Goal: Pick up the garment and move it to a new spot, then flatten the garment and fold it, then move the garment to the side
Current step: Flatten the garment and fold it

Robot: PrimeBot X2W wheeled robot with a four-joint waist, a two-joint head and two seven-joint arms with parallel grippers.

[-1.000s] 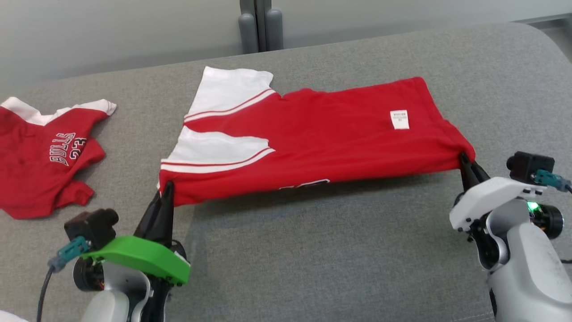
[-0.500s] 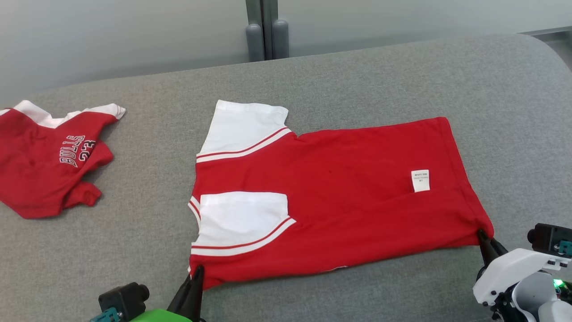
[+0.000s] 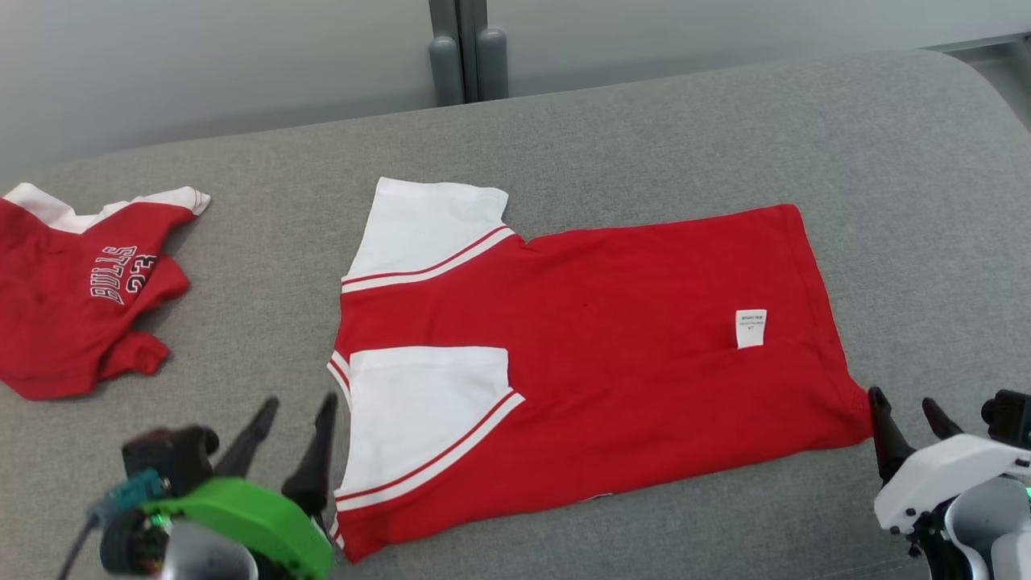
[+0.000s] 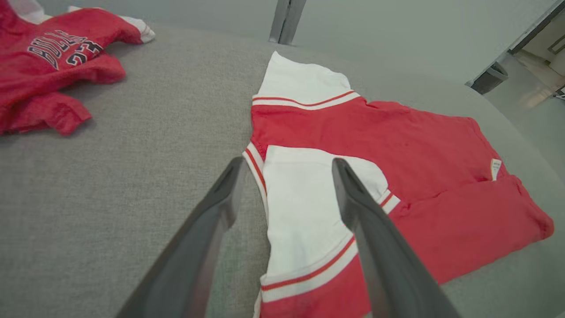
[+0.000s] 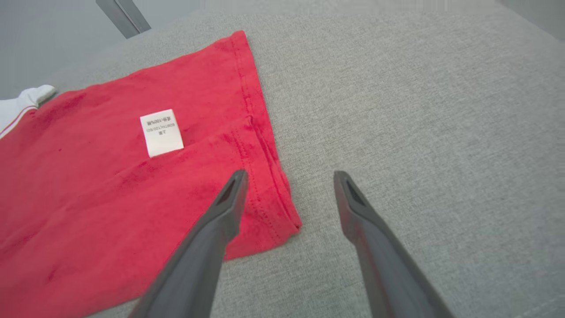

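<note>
The red garment (image 3: 612, 354) with white sleeves lies flat and folded lengthwise on the grey cushion (image 3: 564, 129), a small white label (image 3: 751, 329) near its right end. My left gripper (image 3: 294, 403) stands open just left of the near white sleeve (image 4: 304, 212), holding nothing. In the left wrist view its fingers (image 4: 212, 229) straddle the sleeve's edge. My right gripper (image 3: 904, 401) is open beside the garment's lower right corner (image 5: 282, 221), which lies free on the cushion between its fingers (image 5: 220, 221).
A second red garment (image 3: 72, 298) printed with "BULLS 23" lies crumpled at the cushion's far left. Bare grey cushion runs along the front and right of the folded garment. A grey post (image 3: 459, 48) rises behind the cushion's back edge.
Both grippers have let go of the garment's near corners and opened. The garment's front edge has dropped flat onto the cushion. The head camera shifted slightly.
</note>
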